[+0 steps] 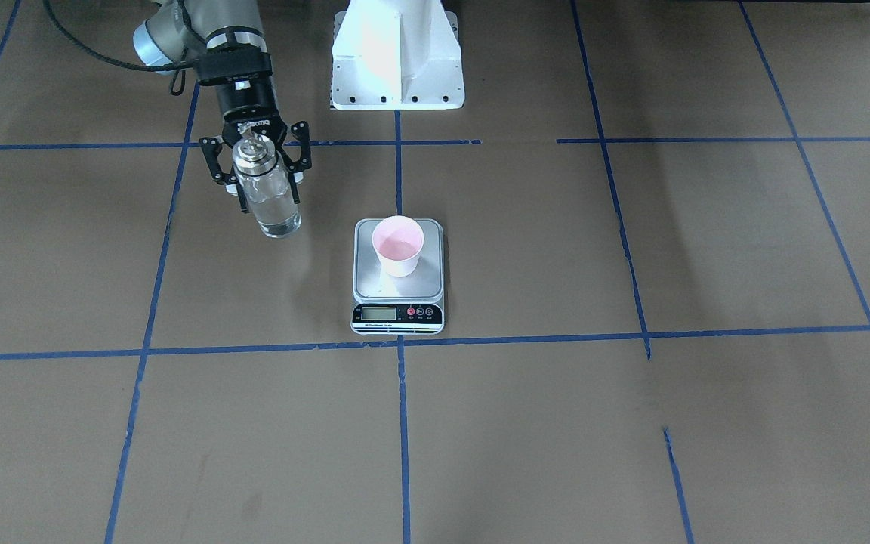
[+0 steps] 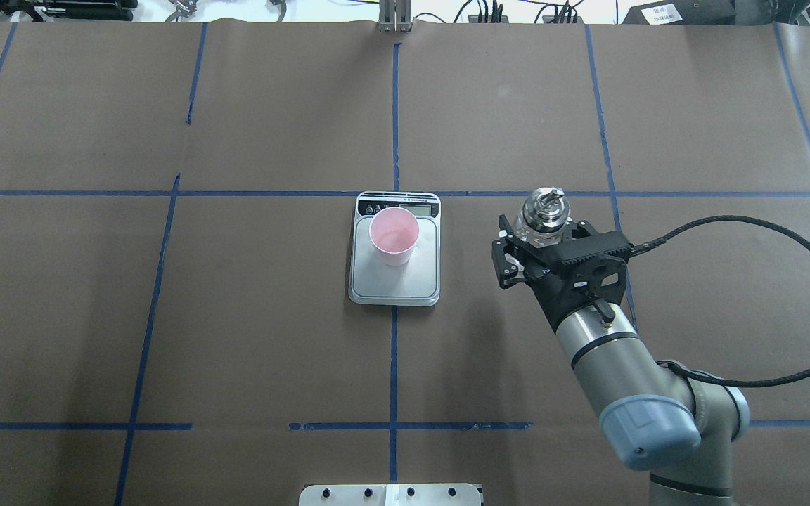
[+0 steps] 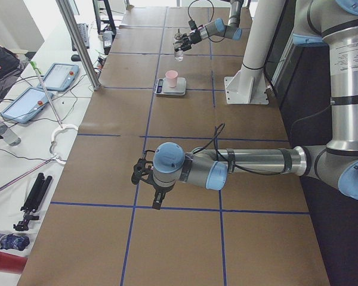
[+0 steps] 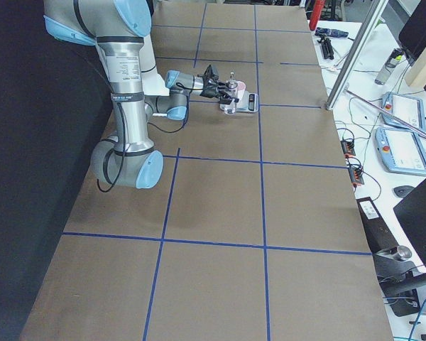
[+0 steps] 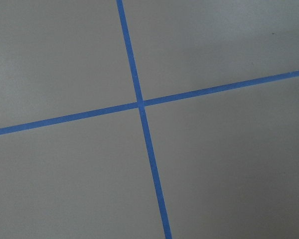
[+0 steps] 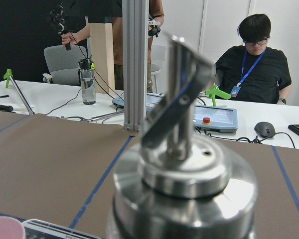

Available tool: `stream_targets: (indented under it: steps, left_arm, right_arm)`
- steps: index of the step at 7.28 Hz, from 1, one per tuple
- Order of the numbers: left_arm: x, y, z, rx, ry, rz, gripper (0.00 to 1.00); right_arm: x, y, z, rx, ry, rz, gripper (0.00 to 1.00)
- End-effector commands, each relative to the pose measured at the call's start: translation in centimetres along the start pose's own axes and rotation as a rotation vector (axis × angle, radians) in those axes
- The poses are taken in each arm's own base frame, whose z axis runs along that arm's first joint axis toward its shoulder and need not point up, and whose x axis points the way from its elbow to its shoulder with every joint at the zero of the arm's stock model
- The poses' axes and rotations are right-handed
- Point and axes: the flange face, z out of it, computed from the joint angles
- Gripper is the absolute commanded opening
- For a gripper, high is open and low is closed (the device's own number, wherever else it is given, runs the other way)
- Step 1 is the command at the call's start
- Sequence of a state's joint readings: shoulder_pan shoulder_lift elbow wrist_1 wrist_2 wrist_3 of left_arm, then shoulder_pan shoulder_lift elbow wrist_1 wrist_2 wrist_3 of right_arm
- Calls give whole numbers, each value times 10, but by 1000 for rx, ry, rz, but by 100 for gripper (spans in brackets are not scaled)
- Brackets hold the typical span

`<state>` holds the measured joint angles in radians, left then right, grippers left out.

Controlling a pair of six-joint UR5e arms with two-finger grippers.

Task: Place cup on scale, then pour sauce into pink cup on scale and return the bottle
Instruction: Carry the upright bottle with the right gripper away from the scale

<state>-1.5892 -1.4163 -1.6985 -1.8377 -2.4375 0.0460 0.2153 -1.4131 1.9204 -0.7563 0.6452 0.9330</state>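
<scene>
In the front-facing view the right gripper (image 1: pixel 269 198) has its fingers (image 1: pixel 295 190) drawn in against both sides of the small clear glass bottle with a silver pour-spout cap (image 1: pixel 265 185). The bottle stands upright between them, while the pale pink paper cup (image 1: pixel 398 245) sits on the flat silver-grey kitchen scale (image 1: pixel 374 285), well apart from the fingers toward the robot's left. Overhead, the bottle's long axis rises out of the grip, and the right arm is judged much the nearer to the cup. In the left-end view the left gripper (image 3: pixel 144 174) hangs far off over the brown table (image 3: pixel 185 250), and its fingers' spread cannot be told.
</scene>
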Motion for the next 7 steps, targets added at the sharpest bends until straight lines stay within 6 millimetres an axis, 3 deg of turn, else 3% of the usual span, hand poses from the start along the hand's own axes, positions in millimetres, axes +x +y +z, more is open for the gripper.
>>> stream_targets:
  steps: [1,2,5,7]
  left_arm:
    - [5,-3,-5,9,0,9,100]
    - [5,-2,-4,8,0,10,100]
    - [7,-4,-7,14,-1,15,100]
    - [7,-3,-8,16,-1,14,100]
  right_arm:
    - [74,31,-15,-6,-17,9,0]
    - [95,49,-13,1,-24,19,0]
    - [125,94,2,-7,-13,-1,0]
    - [129,98,4,-11,-6,-11,0]
